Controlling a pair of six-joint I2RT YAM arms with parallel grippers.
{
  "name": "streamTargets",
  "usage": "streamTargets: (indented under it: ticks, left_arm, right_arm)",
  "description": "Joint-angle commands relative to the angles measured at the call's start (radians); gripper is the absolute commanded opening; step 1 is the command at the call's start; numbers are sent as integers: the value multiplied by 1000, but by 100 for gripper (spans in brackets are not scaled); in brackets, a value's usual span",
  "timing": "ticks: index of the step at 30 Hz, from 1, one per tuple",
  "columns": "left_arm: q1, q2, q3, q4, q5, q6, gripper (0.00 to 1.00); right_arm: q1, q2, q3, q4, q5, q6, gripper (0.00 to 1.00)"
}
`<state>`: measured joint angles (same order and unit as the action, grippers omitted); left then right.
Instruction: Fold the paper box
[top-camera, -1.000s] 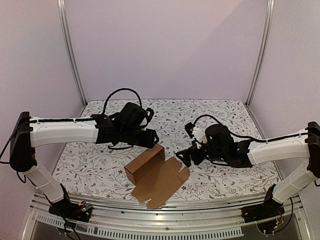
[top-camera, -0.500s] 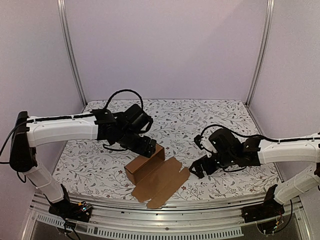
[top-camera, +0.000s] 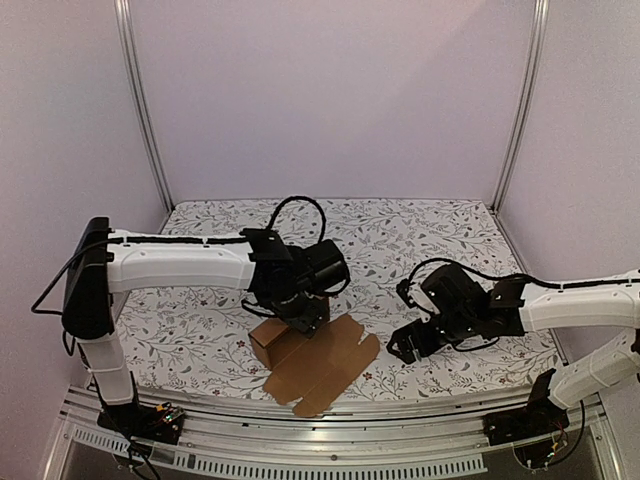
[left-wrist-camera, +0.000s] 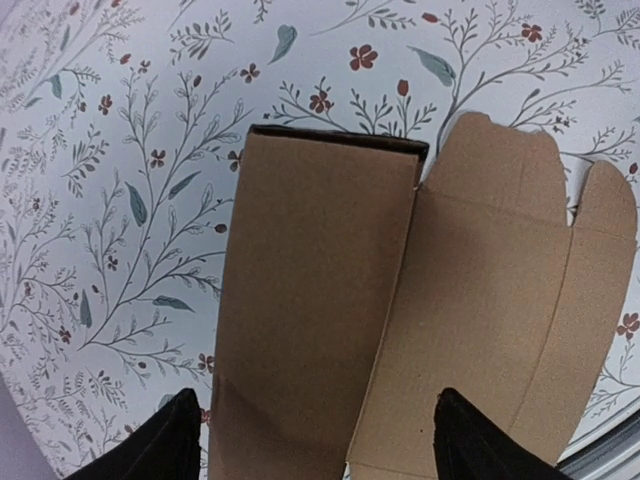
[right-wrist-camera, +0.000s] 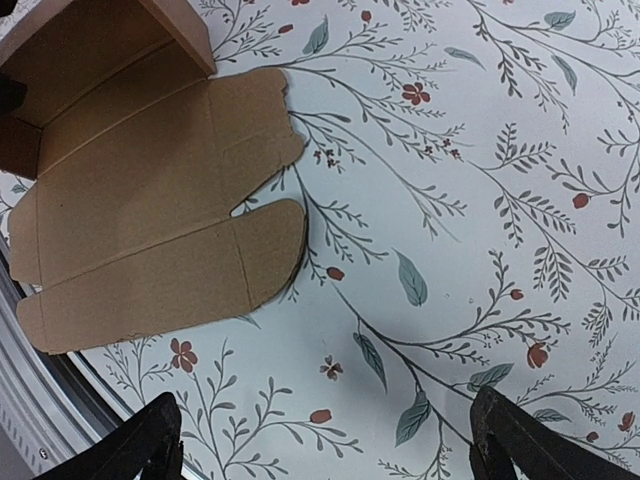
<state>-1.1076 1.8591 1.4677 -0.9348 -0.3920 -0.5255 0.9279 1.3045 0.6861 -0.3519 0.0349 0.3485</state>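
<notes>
From above, you are looking down on a table (top-camera: 450, 230) covered in a white cloth printed with leaves and small red flowers. The paper box (top-camera: 318, 362), plain brown cardboard, lies at lower centre of the frame, close to the near edge, between the two arms.

The box looks only partly folded. Its left part stands up from the cloth as a long rectangular section with a dark open end. The rest, a broad panel with rounded flaps, spreads flat toward the lower right.

The left claw (top-camera: 310, 318) hangs directly over the raised section. In the left wrist view, the paper box (left-wrist-camera: 320, 300) fills the middle of the frame. The left claw (left-wrist-camera: 320, 450) is spread wide at the bottom edge, one finger just beside the raised part, the other over the flat panel. It is pinching nothing.

The right claw (top-camera: 405, 345) sits low at right of centre, just beside the flat flaps but apart from them. In the right wrist view, the right claw (right-wrist-camera: 330, 450) gapes fully over bare cloth, holding nothing. The paper box (right-wrist-camera: 140, 230) lies in the upper left of that frame.

By my reckoning you are early to midway. One long fold is up. The flat panel needs wrapping over, and the end flaps need tucking in
</notes>
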Motion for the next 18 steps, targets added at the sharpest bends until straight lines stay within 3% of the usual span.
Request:
streamTargets:
  ticks: [1,18]
  left_arm:
    - [-29,49,59,-85,-51,-5,77]
    - [-12,94,54,-113,-116,-3,44]
  right_arm:
    - [-6,-22,-25,-11,21,19,99]
    - [-6,-39,-14,-9,0,24,99]
